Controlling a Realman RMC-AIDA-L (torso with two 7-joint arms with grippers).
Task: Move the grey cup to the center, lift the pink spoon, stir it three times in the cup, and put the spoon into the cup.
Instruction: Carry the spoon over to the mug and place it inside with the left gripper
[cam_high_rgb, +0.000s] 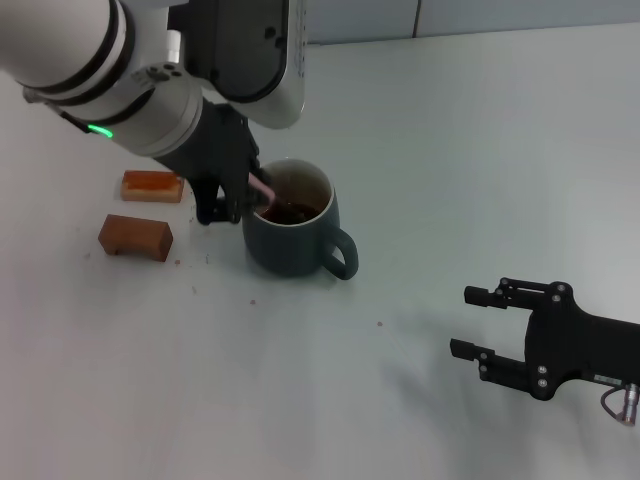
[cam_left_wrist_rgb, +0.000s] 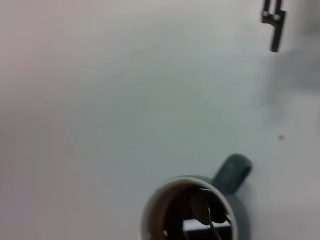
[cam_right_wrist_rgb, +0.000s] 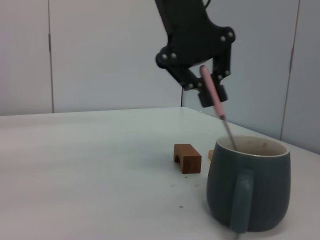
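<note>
Left gripper (cam_high_rgb: 232, 205) over the cup's (cam_high_rgb: 293, 238) far-left rim, clamped on the spoon (cam_high_rgb: 262, 188). In the right wrist view, same gripper (cam_right_wrist_rgb: 209, 89) seen from the side, fingers (cam_right_wrist_rgb: 218, 92) pinching the upper pink handle of the spoon (cam_right_wrist_rgb: 214, 97); spoon tilted, grey lower shaft dipping past the whitish rim into the cup (cam_right_wrist_rgb: 248, 186). Bowl of the spoon hidden below the rim there.

Cup upright on the white table (cam_high_rgb: 450, 150), roughly mid-table, loop handle turned toward the robot's right and slightly forward. Brown liquid inside, with dark marks on the inner wall. From the left wrist view, cup (cam_left_wrist_rgb: 195, 212) seen from above at the picture's lower edge, handle sticking out, dark liquid and a metal part of the spoon (cam_left_wrist_rgb: 209, 212) within.

Two brown wooden blocks to the left of the cup: one (cam_high_rgb: 135, 236) nearer the robot, another (cam_high_rgb: 152, 185) just behind it, close to the left gripper but apart from it. A few small crumbs on the table near the blocks and before the cup.

Right gripper (cam_high_rgb: 480, 322) low over the table at the near right, well apart from the cup, fingers partly open, holding nothing. Also visible far off in the left wrist view (cam_left_wrist_rgb: 274, 22).
</note>
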